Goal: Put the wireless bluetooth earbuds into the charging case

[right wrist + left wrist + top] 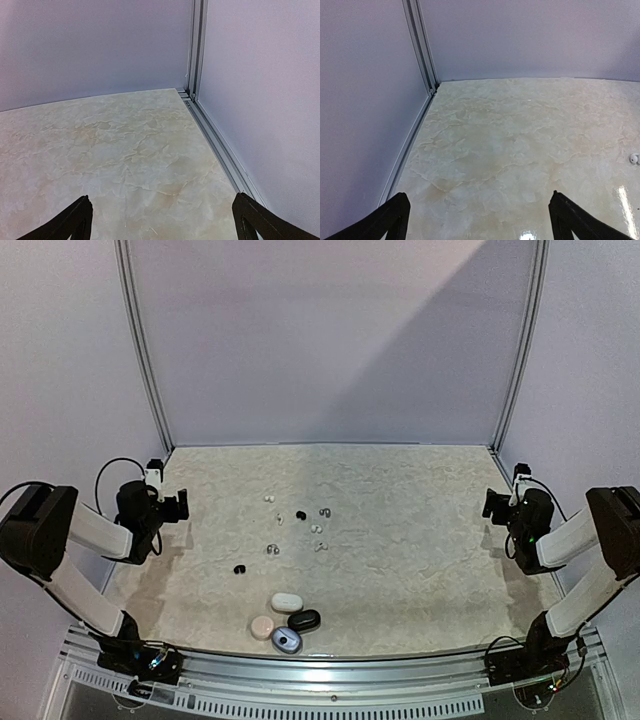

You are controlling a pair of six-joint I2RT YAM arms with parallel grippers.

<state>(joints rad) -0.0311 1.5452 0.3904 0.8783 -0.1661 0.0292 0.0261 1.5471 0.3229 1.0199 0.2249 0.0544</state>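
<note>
At centre, scattered earbuds [301, 515], well apart from left pincer [180, 505], right pincer [490, 505]

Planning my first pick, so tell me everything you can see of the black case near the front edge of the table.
The black case is a small, glossy, dark pebble shape that looks like smooth plastic. It lies flat on the marble-patterned table, near the front edge, slightly left of centre. Its lid seems shut, though it is too small to be sure. The white case sits just behind-left, the bluish case just in front-left, and the pink case further left. Whether they touch is unclear. Nothing rests on it.
</note>
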